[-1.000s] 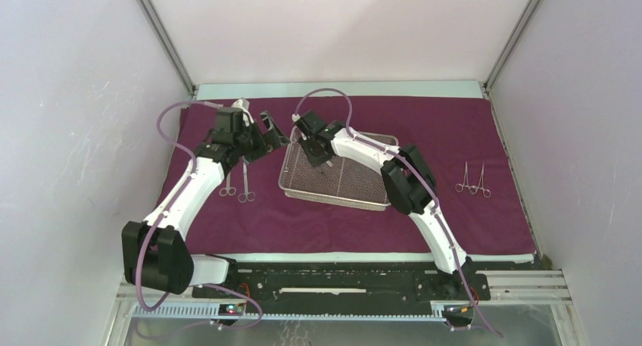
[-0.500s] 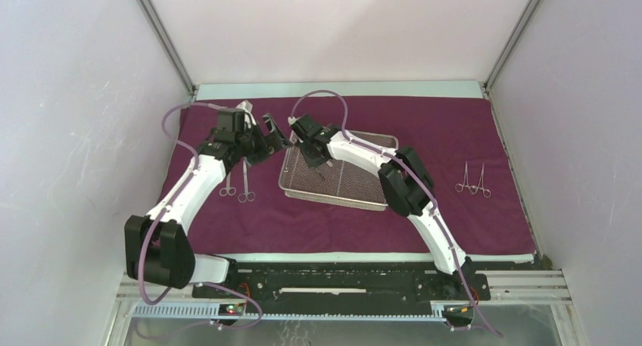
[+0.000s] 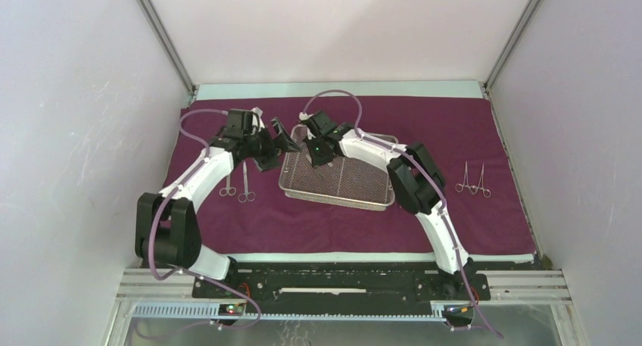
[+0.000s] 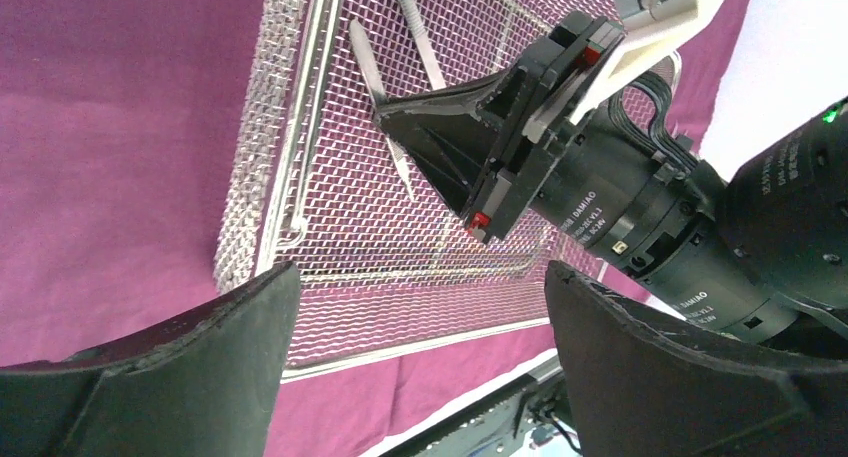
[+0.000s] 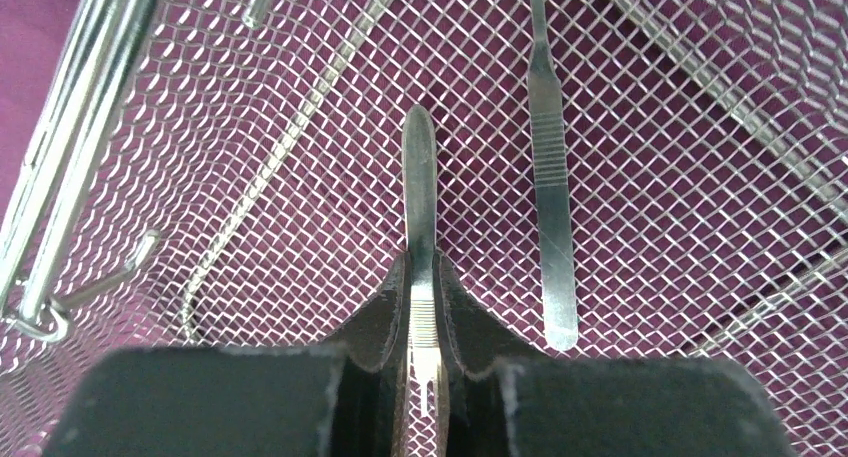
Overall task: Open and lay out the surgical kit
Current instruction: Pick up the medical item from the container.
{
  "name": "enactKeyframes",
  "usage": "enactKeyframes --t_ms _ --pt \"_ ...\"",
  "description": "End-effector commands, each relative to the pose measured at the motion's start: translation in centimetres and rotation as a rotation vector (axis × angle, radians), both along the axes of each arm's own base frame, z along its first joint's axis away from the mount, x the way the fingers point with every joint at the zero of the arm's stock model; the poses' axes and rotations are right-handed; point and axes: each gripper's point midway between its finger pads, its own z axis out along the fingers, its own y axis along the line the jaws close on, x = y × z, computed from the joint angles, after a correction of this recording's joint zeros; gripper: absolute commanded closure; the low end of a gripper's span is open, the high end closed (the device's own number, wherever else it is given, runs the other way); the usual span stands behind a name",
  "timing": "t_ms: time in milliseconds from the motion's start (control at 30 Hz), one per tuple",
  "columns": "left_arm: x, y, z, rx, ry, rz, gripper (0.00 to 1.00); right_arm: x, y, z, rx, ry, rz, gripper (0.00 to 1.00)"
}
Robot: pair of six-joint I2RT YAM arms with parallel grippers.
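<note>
Where the right tool (image 5: 422,289) pinches, a steel handle (image 5: 419,177) sits — mesh tray (image 5: 250,127) beneath.

The cloth (image 3: 341,229) is plain maroon-purple. The tray (image 3: 333,199) is silver, its mesh a fine diamond grid with the purple showing through. The gripped tool (image 5: 420,177) is bright bare steel with a band of fine cross-ribs. The loose tool (image 5: 553,177) is the same steel with the same ribbing. The forceps (image 3: 236,185) are silver. The left hand (image 4: 415,277) is matte black. The right hand (image 5: 420,297) is black too, with small red marks on its body. The arms (image 3: 198,181) are white with black joints, the cables (image 3: 193,130) lilac, the walls (image 3: 76,96) pale lilac-grey.
</note>
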Motion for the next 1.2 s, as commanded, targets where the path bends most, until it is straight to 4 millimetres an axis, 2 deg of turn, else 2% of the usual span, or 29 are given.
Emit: enactKeyframes --t_ms 0,133,300,500,767,1167 --pt "2.6 -3.0 4.2 -0.118 -0.072 -0.03 0.06 -0.4 -0.3 2.2 0.132 0.055 -0.031 0.94" --pt "3.4 -4.9 4.1 -0.133 -0.037 -0.032 0.13 0.2 -0.4 3.5 0.233 0.076 -0.051 0.95" --pt "4.7 -6.4 2.6 -0.145 0.027 -0.008 0.23 0.7 -1.5 4.6 0.311 0.086 -0.082 0.95" --pt "6.4 -8.2 1.9 -0.109 0.057 0.005 0.28 1.4 -2.6 6.0 0.402 0.101 -0.108 0.95" --pt "8.1 -8.8 -0.9 -0.024 0.108 0.054 0.36 1.9 -3.7 6.6 0.477 0.124 -0.137 0.95" --pt "10.5 -9.3 -3.1 0.059 0.132 0.057 0.52 2.1 -4.5 7.2 0.55 0.143 -0.157 0.95"
